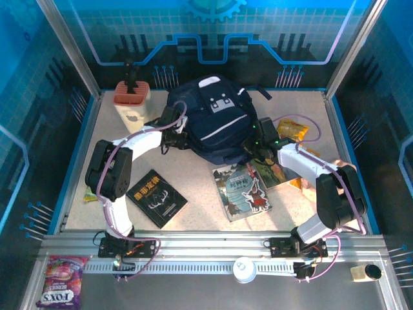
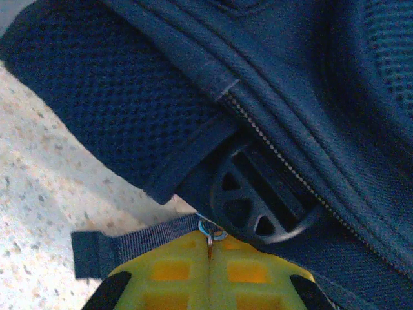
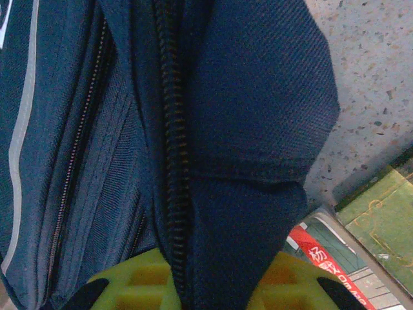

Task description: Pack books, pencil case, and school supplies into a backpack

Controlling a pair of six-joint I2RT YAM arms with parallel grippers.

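The navy backpack [image 1: 216, 123] lies at the back middle of the table. My left gripper [image 1: 173, 139] is at its left side, and in the left wrist view it [image 2: 210, 244] is shut on a small metal zipper ring [image 2: 211, 230] beside a black plastic buckle [image 2: 258, 200]. At the bag's right side my right gripper [image 1: 258, 150] is shut on a fold of backpack fabric [image 3: 258, 194] with a zipper line along it. A black book [image 1: 157, 198] and a teal-grey book [image 1: 242, 192] lie in front. A greenish book [image 1: 270, 173] lies partly under the right arm.
A beige pencil holder with a terracotta top [image 1: 131, 103] stands at the back left. A yellow-orange packet [image 1: 293, 131] lies right of the bag, a green packet [image 1: 90, 194] by the left arm. A purple sweets bag [image 1: 61, 281] lies outside the frame.
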